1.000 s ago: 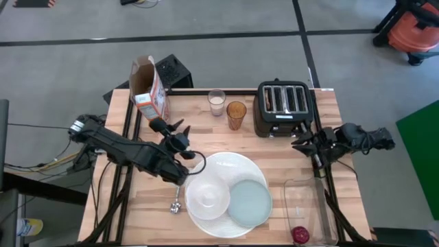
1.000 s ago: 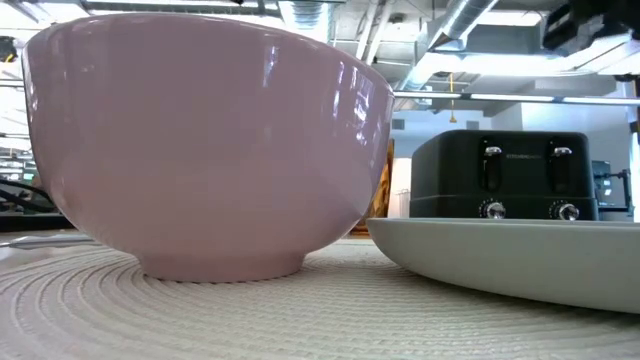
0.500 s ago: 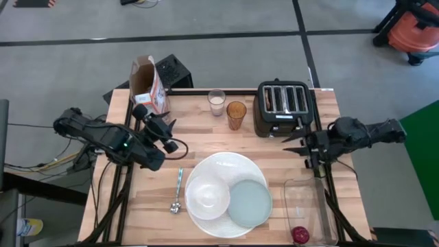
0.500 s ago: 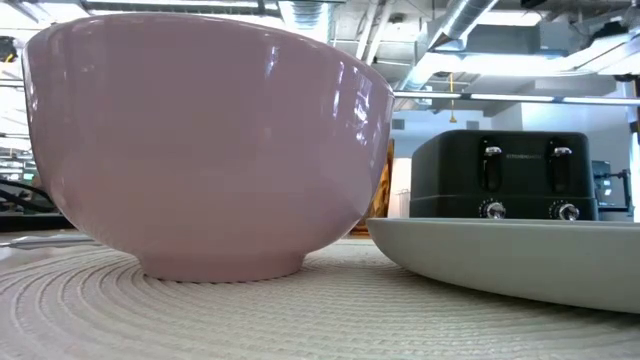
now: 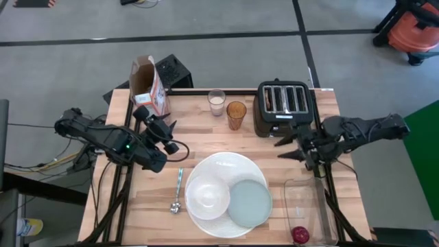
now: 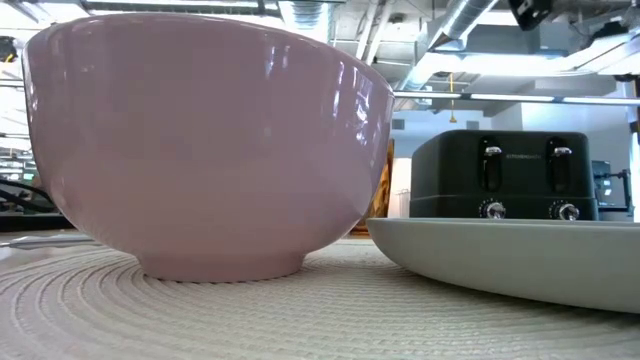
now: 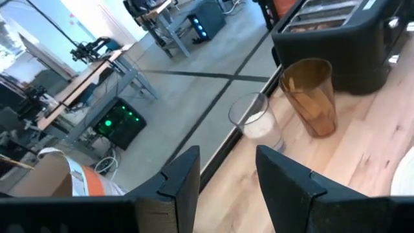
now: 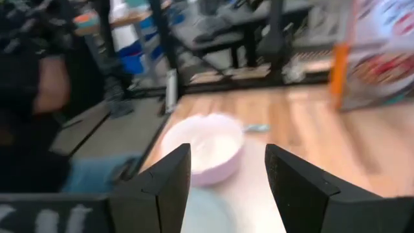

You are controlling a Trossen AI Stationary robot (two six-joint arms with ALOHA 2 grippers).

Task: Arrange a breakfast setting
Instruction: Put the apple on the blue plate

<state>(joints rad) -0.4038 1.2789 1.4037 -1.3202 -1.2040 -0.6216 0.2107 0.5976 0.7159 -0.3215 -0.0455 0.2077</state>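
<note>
Mostly laid out: large white plate [image 5: 223, 165] near the surface's front middle, carrying white bowl [image 5: 207, 197] and pale green small plate [image 5: 250, 203]; teal-handled spoon [image 5: 178, 189] just beside its left rim. Milk glass [image 5: 217, 101], amber glass [image 5: 236, 114] and orange-white cereal box [image 5: 149, 88] along the back edge. Left to do, by the look of it: toast (apparently in the toaster [image 5: 283, 108]) and red fruit [image 5: 300, 234], at the front right corner.

Left gripper [image 5: 167, 132] partly open, empty, near the box. Right gripper [image 5: 289, 143] spread, empty, beside the toaster.
</note>
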